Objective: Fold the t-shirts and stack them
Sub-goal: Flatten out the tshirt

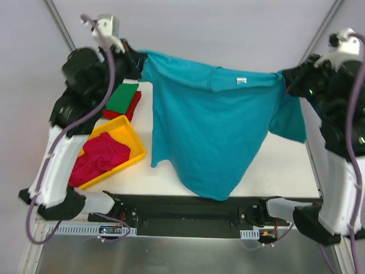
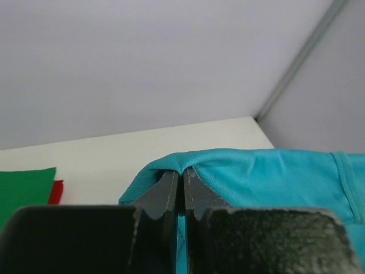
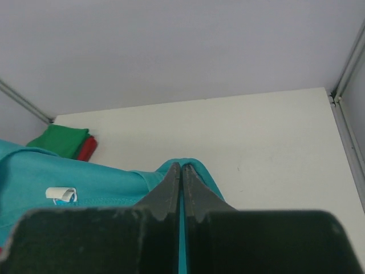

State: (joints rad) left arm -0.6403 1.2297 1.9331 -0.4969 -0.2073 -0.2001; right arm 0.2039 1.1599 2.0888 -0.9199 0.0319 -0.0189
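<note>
A teal-blue t-shirt (image 1: 217, 131) hangs stretched in the air between both grippers, its hem drooping to the table's near edge. My left gripper (image 1: 136, 60) is shut on its left shoulder (image 2: 188, 162). My right gripper (image 1: 283, 79) is shut on its right shoulder (image 3: 191, 164). A white label (image 3: 61, 194) shows at the collar. A folded green t-shirt (image 1: 122, 97) lies on a folded red t-shirt (image 1: 128, 108) at the far left of the table. A crumpled magenta-pink t-shirt (image 1: 98, 157) lies in the yellow tray (image 1: 132, 134).
The white table (image 1: 285, 165) runs under the hanging shirt. The yellow tray sits at the left near edge beside the left arm. Frame posts (image 1: 57, 23) stand at the back corners. The stack also shows in the right wrist view (image 3: 63, 140).
</note>
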